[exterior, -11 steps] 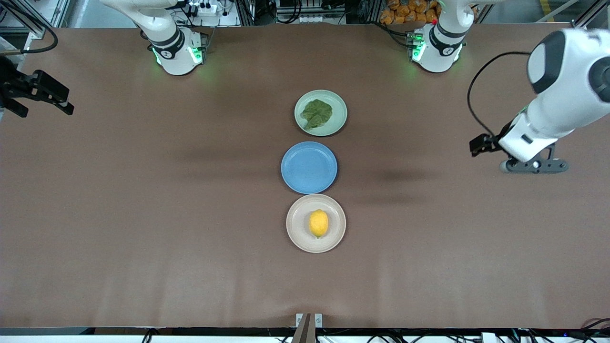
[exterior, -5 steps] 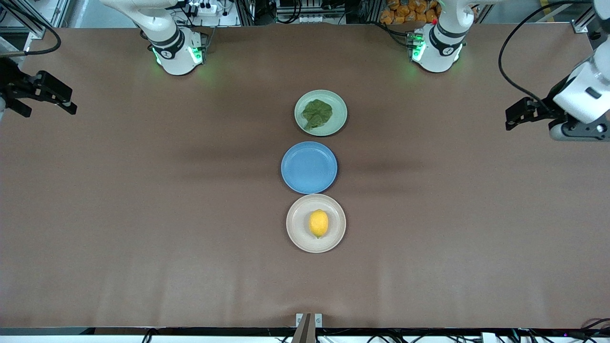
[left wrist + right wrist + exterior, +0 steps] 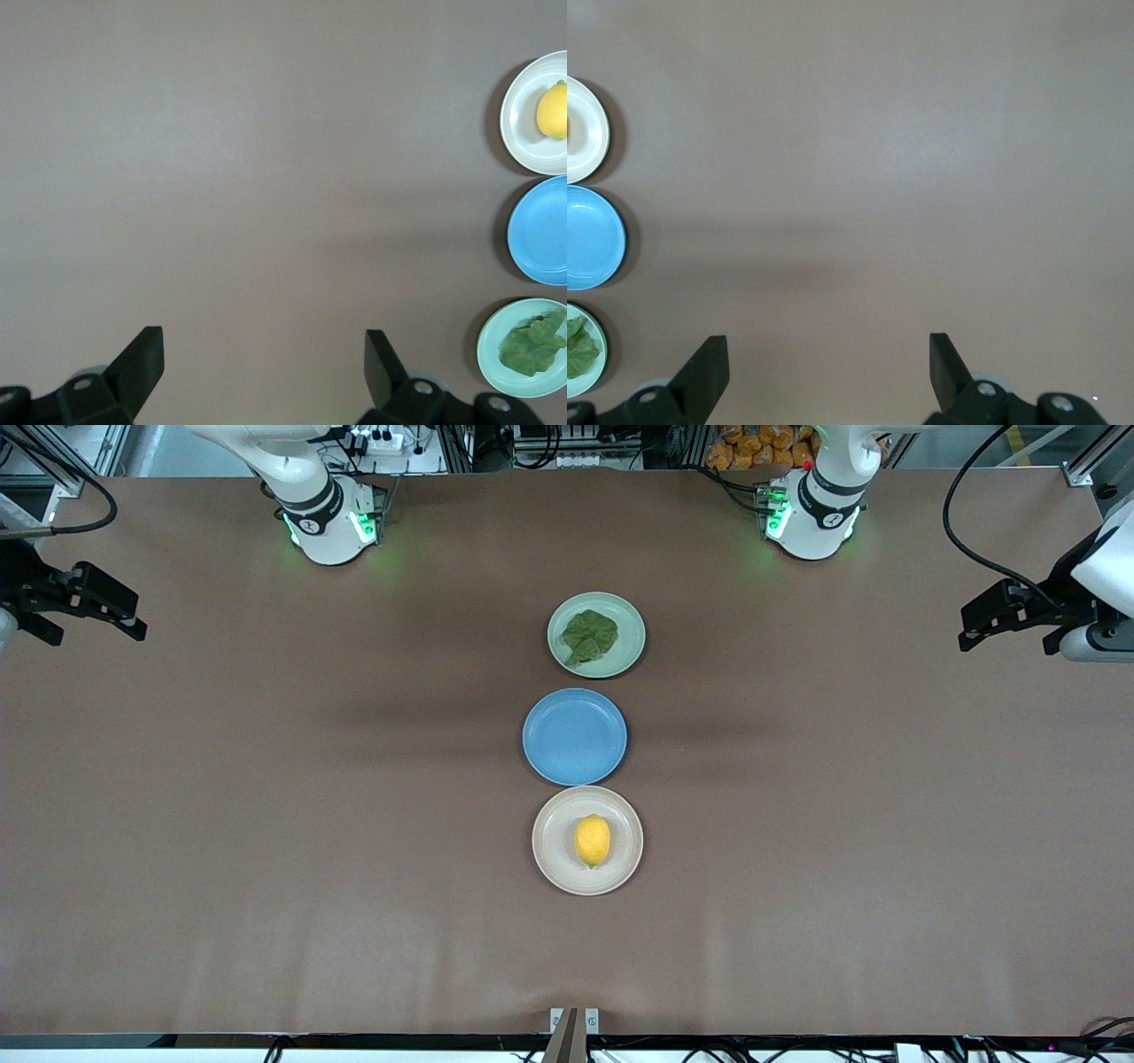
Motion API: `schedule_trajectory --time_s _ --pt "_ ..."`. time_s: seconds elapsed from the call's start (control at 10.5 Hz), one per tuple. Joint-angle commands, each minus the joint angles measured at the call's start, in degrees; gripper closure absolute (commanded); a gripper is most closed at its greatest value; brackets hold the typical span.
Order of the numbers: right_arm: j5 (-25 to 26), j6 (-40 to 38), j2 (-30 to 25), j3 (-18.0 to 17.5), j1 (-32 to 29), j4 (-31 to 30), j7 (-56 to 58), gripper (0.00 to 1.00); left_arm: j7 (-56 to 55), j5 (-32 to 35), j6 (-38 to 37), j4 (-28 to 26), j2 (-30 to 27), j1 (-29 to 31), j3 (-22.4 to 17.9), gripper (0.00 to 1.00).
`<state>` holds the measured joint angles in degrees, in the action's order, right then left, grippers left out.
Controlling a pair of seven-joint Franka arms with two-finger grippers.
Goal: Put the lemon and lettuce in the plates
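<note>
The yellow lemon point(image 3: 593, 840) lies in the beige-cream plate point(image 3: 555, 866), nearest the front camera. The dark green lettuce point(image 3: 589, 636) lies in the pale green plate point(image 3: 626, 652), nearest the arm bases. Both show in the left wrist view: the lemon point(image 3: 554, 111) in the cream plate point(image 3: 523, 133) and the lettuce point(image 3: 532, 343) in the green plate point(image 3: 496, 372). My left gripper point(image 3: 997, 622) is open and empty, up over the left arm's end of the table. My right gripper point(image 3: 84, 613) is open and empty over the right arm's end.
An empty blue plate point(image 3: 574, 736) sits between the two filled plates. The three plates form a row down the middle of the brown table point(image 3: 266, 824). The right wrist view shows the plates' edges, such as the blue plate point(image 3: 594, 237).
My left arm has lifted and drawn back toward its end of the table, away from the plates. The right gripper has barely shifted. Lemon and lettuce have not moved.
</note>
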<state>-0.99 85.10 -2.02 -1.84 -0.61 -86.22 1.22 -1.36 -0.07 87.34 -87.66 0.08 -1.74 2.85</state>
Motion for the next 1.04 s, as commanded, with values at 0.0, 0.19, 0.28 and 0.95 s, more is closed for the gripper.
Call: schedule_trajectory --time_s 0.0,0.19,0.28,0.95 --pt "-0.2 -0.6 0.3 0.1 0.0 0.7 0.5 0.00 1.4 -1.6 -1.5 2.5 1.8 1.2 0.4 0.00" --pt "-0.2 -0.6 0.3 0.2 -0.1 0.6 0.6 0.00 1.3 -1.6 -1.5 2.5 2.1 1.3 0.4 0.00" --pt "-0.2 -0.6 0.3 0.2 -0.1 0.6 0.6 0.00 1.2 -1.6 -1.5 2.5 2.1 1.0 0.3 0.00" --pt "-0.2 -0.6 0.3 0.2 -0.1 0.6 0.6 0.00 0.4 -1.3 -1.4 2.4 2.6 0.7 0.4 0.00"
